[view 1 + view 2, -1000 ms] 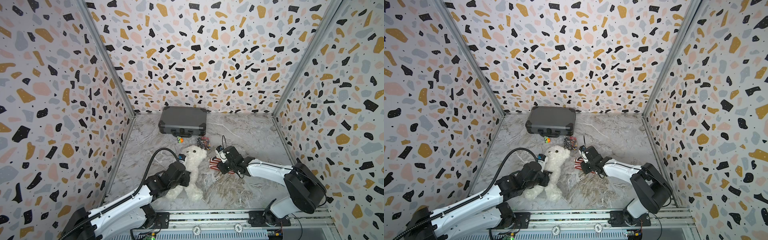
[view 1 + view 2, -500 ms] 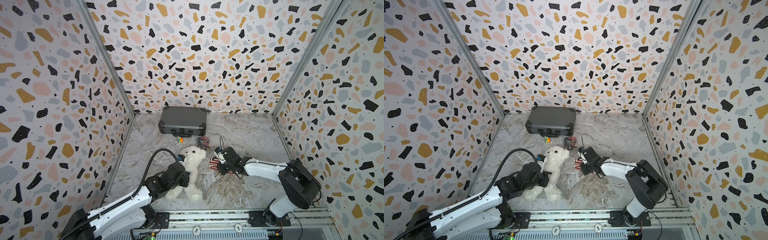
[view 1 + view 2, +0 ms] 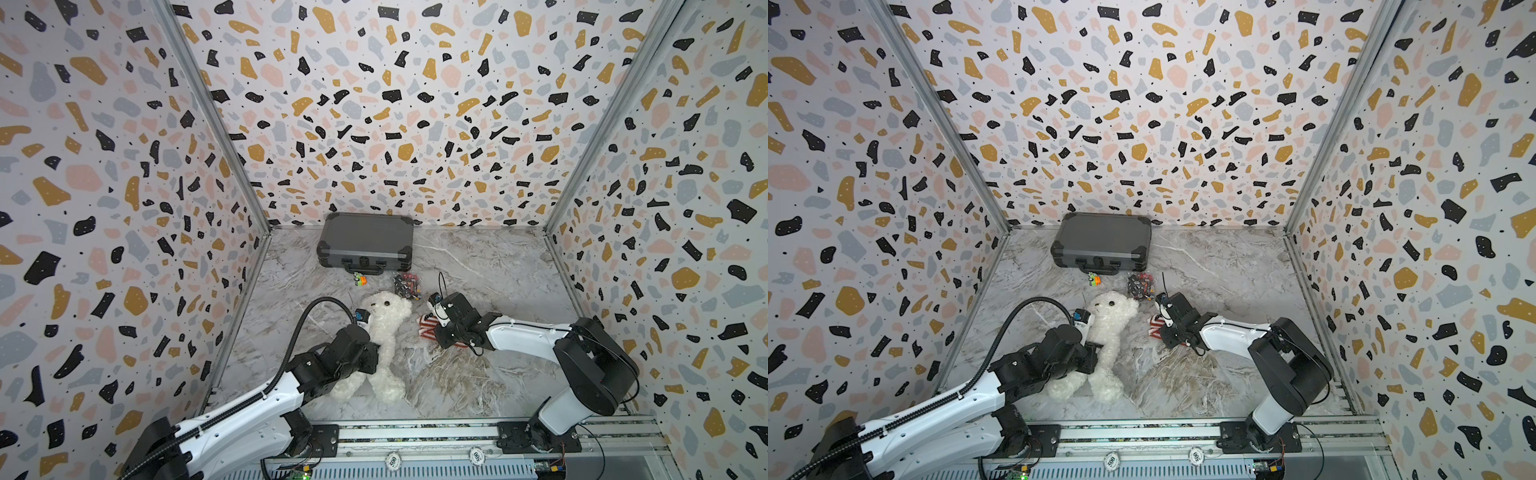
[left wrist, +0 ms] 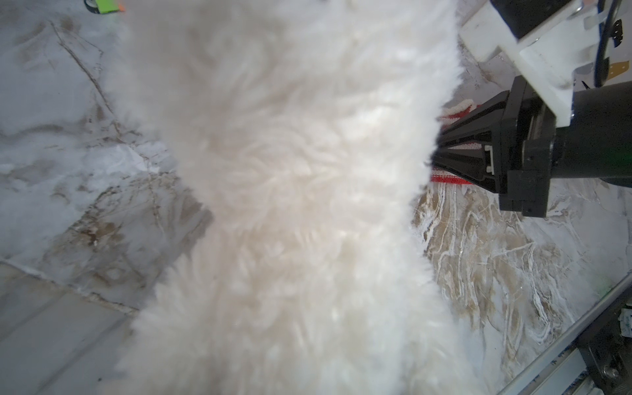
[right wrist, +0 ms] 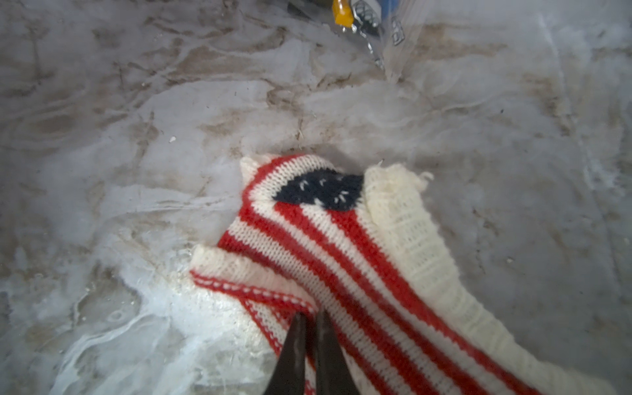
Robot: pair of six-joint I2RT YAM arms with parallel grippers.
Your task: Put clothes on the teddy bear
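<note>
So the right gripper is pinched tight on the edge of the striped knit sweater, down on the marble floor. The teddy bear lies on its back just beside it. The left gripper is buried in its fur, and I can't tell if it's clamping.

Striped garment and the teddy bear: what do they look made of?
The striped garment looks like knitted yarn, perhaps wool or acrylic, with a matte finish; stitch rows and a ribbed cream edge show. The teddy bear looks like long-pile synthetic plush, soft and faintly glossy; loose white fibres fringe its outline.
</note>
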